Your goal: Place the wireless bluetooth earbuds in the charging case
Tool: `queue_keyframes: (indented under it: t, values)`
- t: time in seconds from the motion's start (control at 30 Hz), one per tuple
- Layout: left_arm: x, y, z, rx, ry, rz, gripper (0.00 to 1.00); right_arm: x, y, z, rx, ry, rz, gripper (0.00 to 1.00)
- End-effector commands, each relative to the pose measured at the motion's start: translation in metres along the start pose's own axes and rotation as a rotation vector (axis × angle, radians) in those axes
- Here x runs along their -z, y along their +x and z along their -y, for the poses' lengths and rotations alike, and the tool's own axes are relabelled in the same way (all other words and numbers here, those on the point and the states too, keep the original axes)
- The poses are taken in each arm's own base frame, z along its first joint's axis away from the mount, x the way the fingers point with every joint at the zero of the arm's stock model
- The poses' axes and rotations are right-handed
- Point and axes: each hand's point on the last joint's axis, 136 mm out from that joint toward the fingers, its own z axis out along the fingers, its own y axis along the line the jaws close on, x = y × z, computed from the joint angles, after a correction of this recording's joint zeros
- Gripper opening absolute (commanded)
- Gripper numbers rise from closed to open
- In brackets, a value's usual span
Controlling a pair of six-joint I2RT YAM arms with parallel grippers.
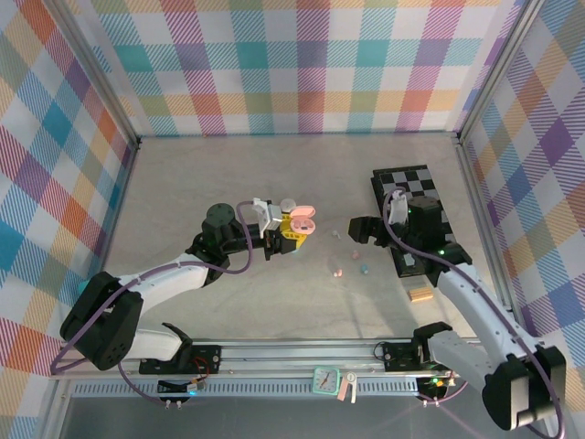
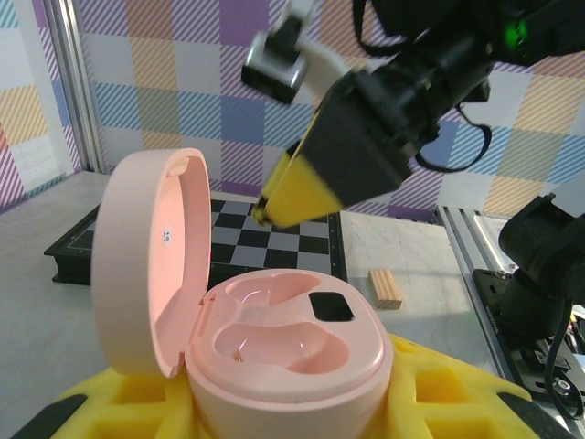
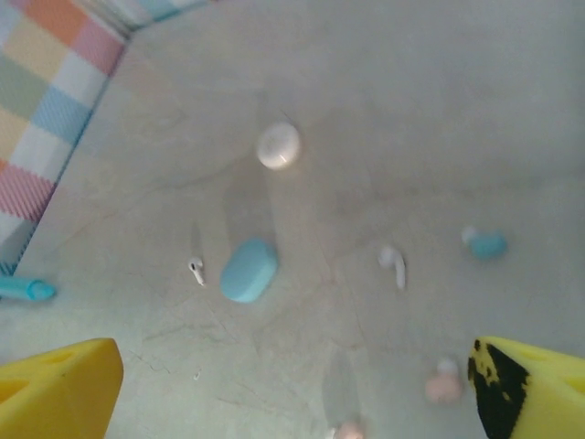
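Left wrist view had the pink pebble-shaped plastic charging case (image 2: 283,352) clamped between the yellow foam pads of the left gripper (image 1: 292,229). Its hinged lid (image 2: 146,261) stood swung up and both moulded wells were bare. With the case presented and nothing in it, I judged the step in hand to be fetching the first earbud.

The right gripper (image 3: 292,398) hung above the table with its yellow-tipped fingers (image 3: 59,384) spread wide and nothing between them. A tiny pink plastic earbud (image 3: 443,386) lay just inside the fingertip at the right of its wrist view. What looked like a second pink earbud (image 3: 347,430) sat nearer the middle of the gap. A white earbud (image 3: 393,265) and a light blue earbud (image 3: 484,243) lay farther ahead of the fingers.

The next move probably called for a descent centred on one pink earbud and a narrow pinch on so small and slippery a piece. A carry across to the open case would follow, stem lined up with its well.

A small white sticker (image 2: 166,236) inside the lid carried marks too small to read, and no brand was legible.
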Motion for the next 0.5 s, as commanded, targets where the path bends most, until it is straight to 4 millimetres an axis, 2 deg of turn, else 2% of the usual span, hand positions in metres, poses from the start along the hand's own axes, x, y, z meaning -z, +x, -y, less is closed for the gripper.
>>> queue_keyframes:
  t: [0.0,0.1,0.3,0.47]
  values:
    - [0.003,-0.021,0.003,-0.052,0.026,0.058,0.30,-0.016,0.027,0.014,-0.317,0.012,-0.081,0.90]
    - [0.003,-0.022,0.002,-0.053,0.025,0.064,0.30,-0.030,0.051,0.016,-0.433,-0.013,-0.138,0.82]
    - [0.003,-0.026,0.002,-0.050,0.027,0.087,0.30,-0.049,0.098,0.028,-0.495,0.113,-0.282,0.70]
    - [0.003,-0.028,0.002,-0.047,0.035,0.092,0.30,-0.064,0.110,0.027,-0.526,0.120,-0.323,0.61]
